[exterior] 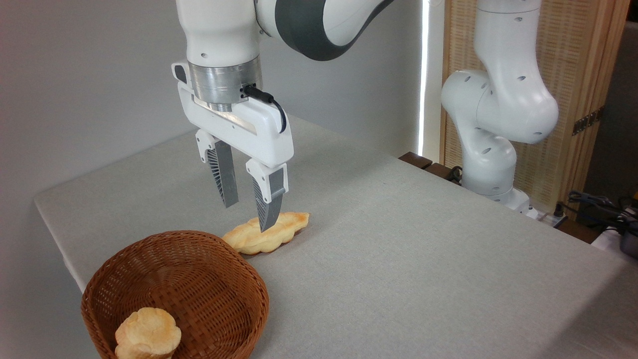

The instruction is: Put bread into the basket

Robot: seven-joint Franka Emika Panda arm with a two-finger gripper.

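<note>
The grey surface [398, 259] carries everything. The white arm [498, 109] reaches over from the right side, its hand [249, 215] hanging spread wide, empty, tips well above the table. The basket [249, 294] sits at the near left corner, a small round roll [148, 333] inside. The long bread [266, 233] lies just behind the basket's rim.
</note>
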